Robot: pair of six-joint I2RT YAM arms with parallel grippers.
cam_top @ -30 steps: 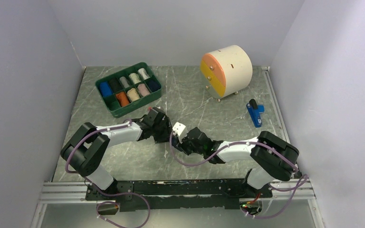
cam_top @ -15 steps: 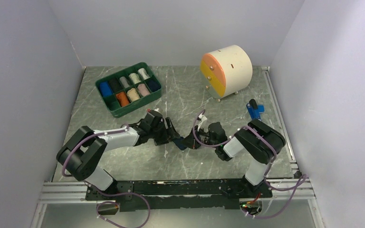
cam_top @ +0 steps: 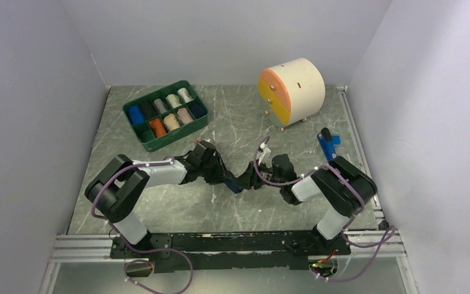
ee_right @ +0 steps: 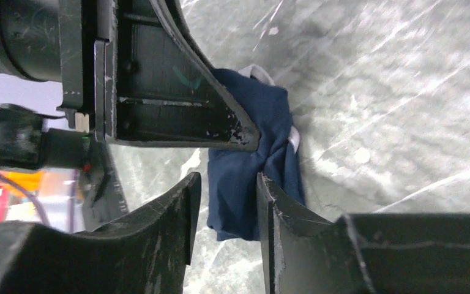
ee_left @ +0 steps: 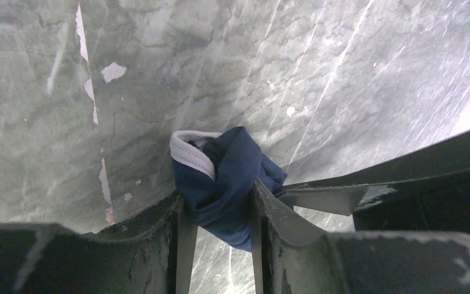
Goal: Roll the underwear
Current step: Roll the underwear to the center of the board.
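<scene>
Left claw (ee_left: pixel 217 205): narrow, clamped on the navy underwear (ee_left: pixel 237 164), both fingers biting in. White trim shows at 11 o'clock of the bundle.

Right claw (ee_right: pixel 225 184): half open, astride the same bundle from 3 o'clock. One finger is on the cloth and there's a gap at the other, so I read no real grip.

Bundle is at mid-desk (cam_top: pixel 177 205), bunched, not a tidy roll. Can't tell if it's resting or just lifted.

Step looks like mid-roll, tightening. Next, left lets go of the core while right tucks the loose edge and turns. Soft cloth will likely spring apart if both let go.

Green tray (cam_top: pixel 177 135) sits at 10 o'clock.
</scene>
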